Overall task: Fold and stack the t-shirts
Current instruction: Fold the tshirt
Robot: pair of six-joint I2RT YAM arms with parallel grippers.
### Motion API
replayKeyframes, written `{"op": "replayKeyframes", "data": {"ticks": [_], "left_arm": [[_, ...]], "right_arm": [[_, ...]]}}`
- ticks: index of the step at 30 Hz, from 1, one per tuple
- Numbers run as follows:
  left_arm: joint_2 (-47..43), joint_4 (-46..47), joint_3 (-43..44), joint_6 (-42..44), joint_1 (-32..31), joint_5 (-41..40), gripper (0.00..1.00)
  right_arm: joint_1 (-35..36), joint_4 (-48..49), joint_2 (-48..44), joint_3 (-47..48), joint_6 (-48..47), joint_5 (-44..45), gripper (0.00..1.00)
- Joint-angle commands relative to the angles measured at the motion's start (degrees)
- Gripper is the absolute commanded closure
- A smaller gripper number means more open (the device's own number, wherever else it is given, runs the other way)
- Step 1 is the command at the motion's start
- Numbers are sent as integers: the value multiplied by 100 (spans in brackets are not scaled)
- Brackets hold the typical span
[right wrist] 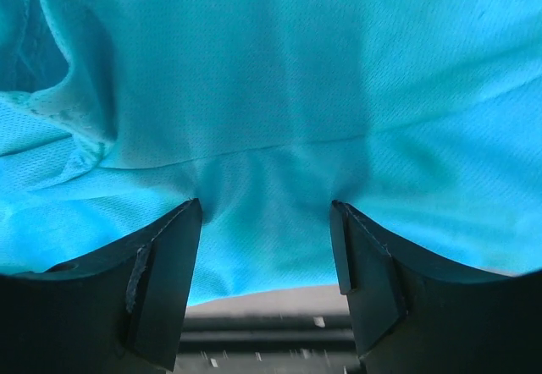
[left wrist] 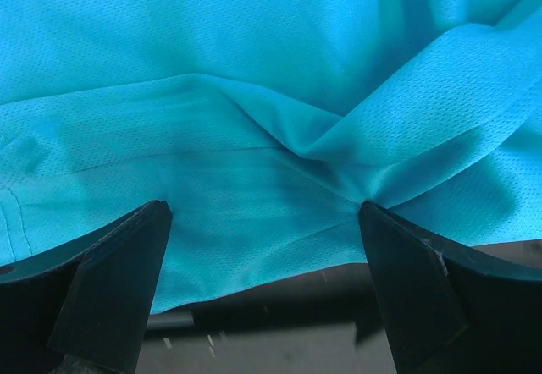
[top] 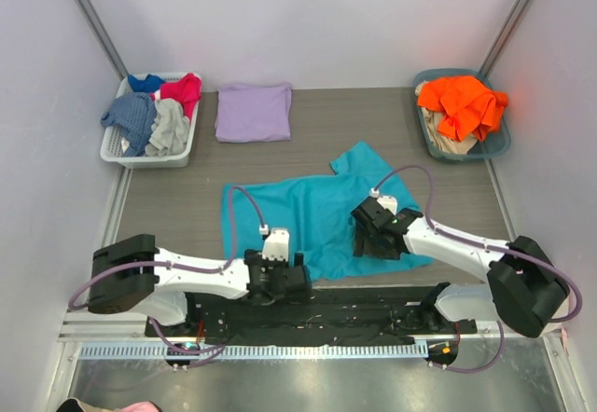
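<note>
The teal t-shirt [top: 312, 209] lies spread and creased on the table's middle, one sleeve pointing to the back. The lavender t-shirt [top: 253, 111] lies folded at the back, left of centre. My left gripper [top: 271, 280] is open at the teal shirt's near hem; in its wrist view [left wrist: 262, 247] the hem lies between the spread fingers. My right gripper [top: 371, 240] is open over the shirt's near right edge; in its wrist view [right wrist: 265, 251] the cloth edge sits between its fingers.
A white basket [top: 117, 151] at the back left holds blue, red and grey garments. A teal tub [top: 499, 144] at the back right holds an orange garment [top: 462, 104]. A black mat [top: 364, 305] runs along the near edge.
</note>
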Motion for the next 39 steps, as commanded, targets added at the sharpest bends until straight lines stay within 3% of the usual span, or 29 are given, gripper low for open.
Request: {"op": "replayKeyframes", "data": {"ticks": [1, 5, 11, 17, 23, 33, 36, 39], "left_arm": [[355, -1409, 271, -1665, -691, -116, 0], [374, -1981, 316, -2202, -1026, -222, 0], [-73, -2508, 52, -2642, -1044, -459, 0], [-532, -3018, 235, -2642, -1044, -994, 0], [-444, -3538, 851, -2511, -930, -1504, 0], [-593, -3134, 773, -2167, -737, -1540, 0], [-734, -2784, 562, -1748, -412, -1593, 0], [-1006, -1697, 177, -1115, 420, -1444, 0]], "right_arm": [[281, -1007, -715, -50, 724, 118, 30], [299, -1682, -1331, -6, 892, 407, 30], [299, -2088, -1719, 213, 1041, 618, 28], [308, -2027, -2317, 714, 831, 830, 25], [299, -1948, -2309, 1049, 699, 848, 24], [308, -1729, -1948, 1242, 453, 1006, 24], [308, -1597, -1764, 1330, 409, 962, 24], [308, -1422, -1615, 1339, 338, 883, 24]]}}
